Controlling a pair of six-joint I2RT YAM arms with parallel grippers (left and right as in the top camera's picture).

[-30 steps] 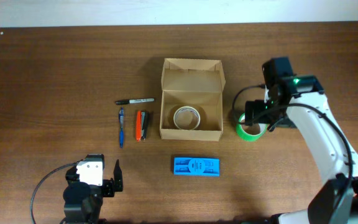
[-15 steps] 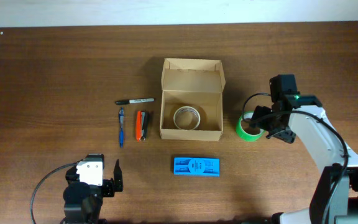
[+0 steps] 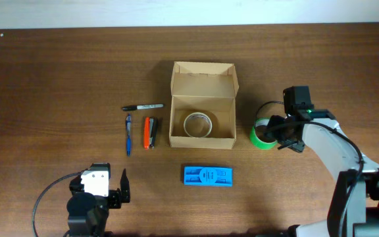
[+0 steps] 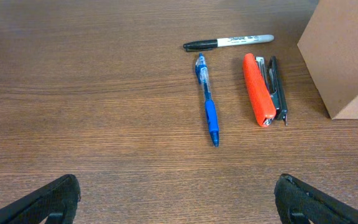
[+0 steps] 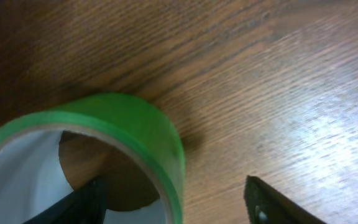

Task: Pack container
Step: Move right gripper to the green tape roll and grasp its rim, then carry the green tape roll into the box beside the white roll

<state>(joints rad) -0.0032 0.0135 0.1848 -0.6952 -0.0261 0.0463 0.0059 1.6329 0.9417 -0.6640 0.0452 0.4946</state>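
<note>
- The small tan cardboard box [image 3: 202,78] sits in the middle of the brown wooden table [image 3: 58,66]. Its flap lid stands open at the back.
- A pale roll of tape [image 3: 198,124] lies inside the box.
- A green roll of tape [image 3: 258,138] lies flat just right of the box.
- The right gripper [image 3: 274,130] is open. One finger is inside the green roll and one is outside. They do not squeeze it.
- The left gripper [image 3: 117,189] is wide open and holds nothing.
- A black marker [image 3: 143,106], a blue pen [image 3: 128,135] and an orange stapler [image 3: 149,133] lie left of the box.
- A flat blue plastic rectangle [image 3: 207,176] lies in front of the box.
</note>
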